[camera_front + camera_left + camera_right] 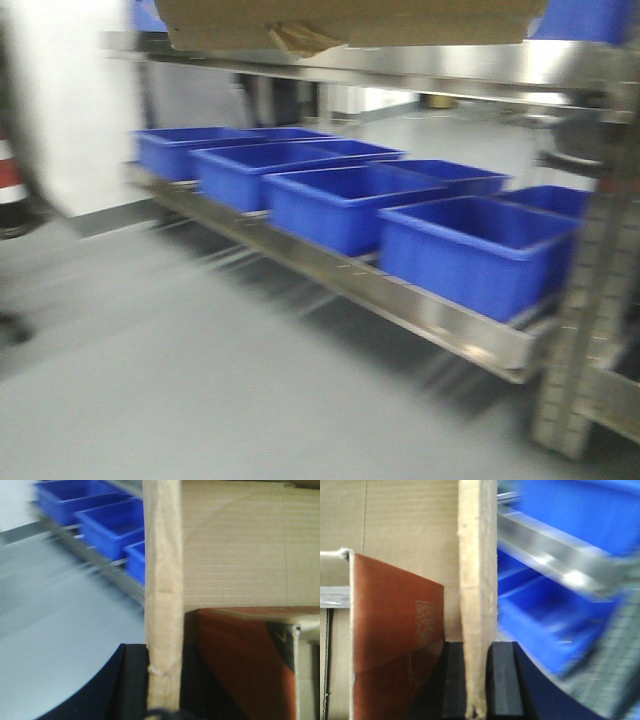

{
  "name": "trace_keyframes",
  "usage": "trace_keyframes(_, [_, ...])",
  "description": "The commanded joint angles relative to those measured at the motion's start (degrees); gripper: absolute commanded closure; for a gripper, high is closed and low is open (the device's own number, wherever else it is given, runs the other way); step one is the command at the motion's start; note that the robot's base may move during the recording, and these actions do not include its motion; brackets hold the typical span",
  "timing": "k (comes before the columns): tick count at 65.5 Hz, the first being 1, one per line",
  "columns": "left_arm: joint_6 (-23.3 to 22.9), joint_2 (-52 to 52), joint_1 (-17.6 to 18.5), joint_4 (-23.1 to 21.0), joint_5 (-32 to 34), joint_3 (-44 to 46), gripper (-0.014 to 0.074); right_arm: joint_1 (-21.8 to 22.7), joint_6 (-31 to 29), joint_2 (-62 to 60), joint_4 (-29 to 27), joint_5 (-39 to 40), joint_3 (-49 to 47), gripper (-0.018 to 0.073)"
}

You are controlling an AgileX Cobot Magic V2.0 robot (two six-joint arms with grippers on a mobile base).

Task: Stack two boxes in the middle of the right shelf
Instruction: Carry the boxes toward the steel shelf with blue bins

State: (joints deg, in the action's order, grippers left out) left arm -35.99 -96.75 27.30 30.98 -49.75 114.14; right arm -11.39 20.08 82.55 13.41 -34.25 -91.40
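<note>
two grippers each pinch a thin cardboard wall of the box (240, 550): the left gripper (162, 692) has its jaws closed on one upright edge, the right gripper (477, 680) clamps another. the box looks light and stiff across its faces, yet such walls likely flex and crease, so a hold low near the corners seems safer. in the front view it sits high, just above the shelf (420, 62) rail; contact cannot be told. beyond, bins (470, 250) line the lower level over grey floor (150, 380).
</note>
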Motion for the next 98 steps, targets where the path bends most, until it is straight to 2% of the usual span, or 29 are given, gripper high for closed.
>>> trace_keyframes(1, [-0.58,0.84,-0.28,0.46,2.8,1.0,0.0707,0.31,-0.04,-1.03,0.21,6.24,-0.36,0.0721])
trace_keyframes(98, [-0.58,0.84,-0.28,0.46,2.8,1.0,0.0707,0.31,-0.04,-1.03,0.21,6.83,-0.36,0.0721])
